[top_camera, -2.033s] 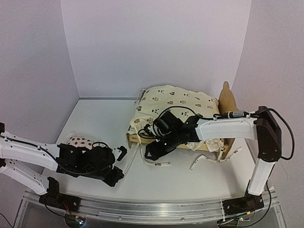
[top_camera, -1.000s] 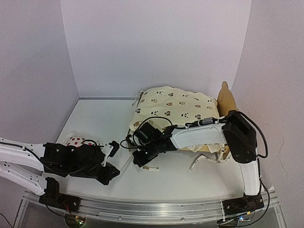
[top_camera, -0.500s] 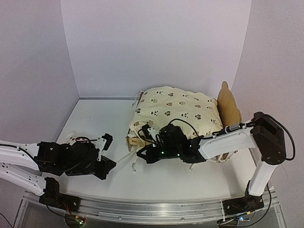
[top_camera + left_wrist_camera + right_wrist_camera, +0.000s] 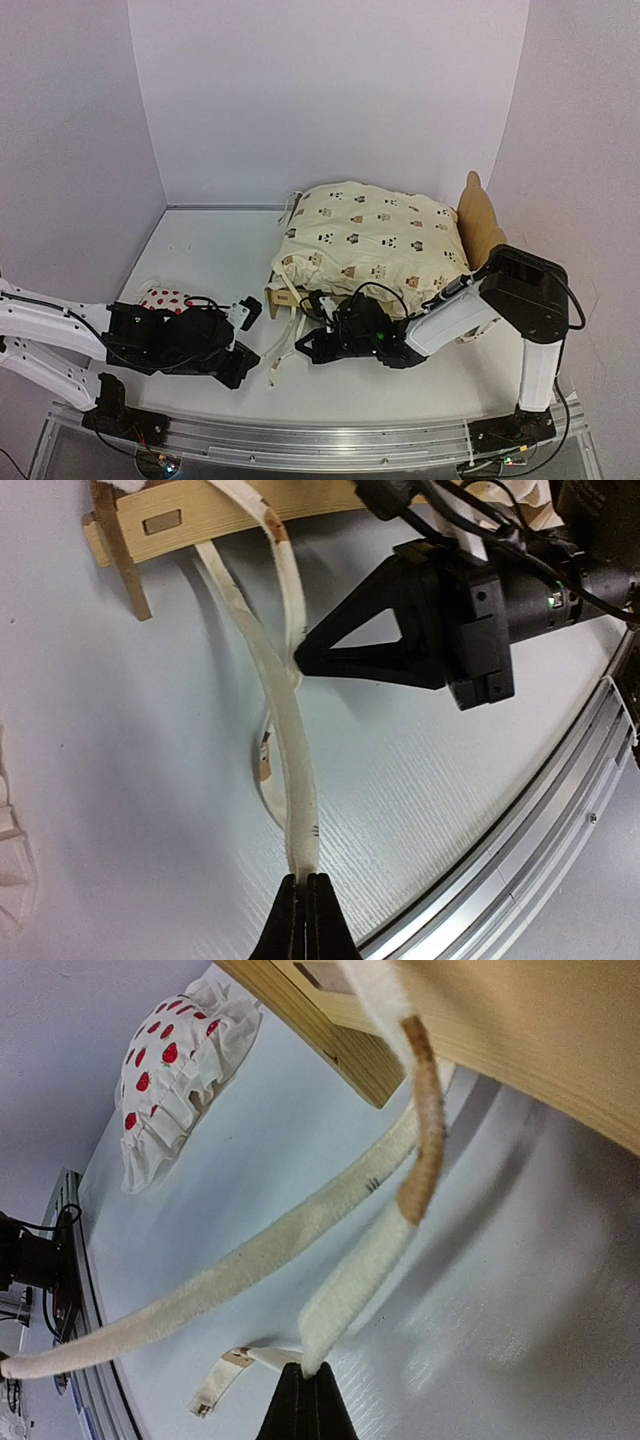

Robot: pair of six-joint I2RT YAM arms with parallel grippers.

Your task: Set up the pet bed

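Pinching a limp tie (image 4: 296,780) apiece, left gripper (image 4: 303,925) and right gripper (image 4: 312,1400) sit clamped; the bed (image 4: 520,1020) looks light, stiff plywood, best gripped by its rail (image 4: 160,542).

Quilt (image 4: 370,235), dotted pillow (image 4: 165,298), cream straps (image 4: 297,780)

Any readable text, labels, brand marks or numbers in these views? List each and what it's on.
No readable text anywhere.
tie strap: a few small dark marks, too small to read as characters.
quilt: animal print only, no lettering.
pillow: red print only, no words.
pet bed: bare wood, no label visible.
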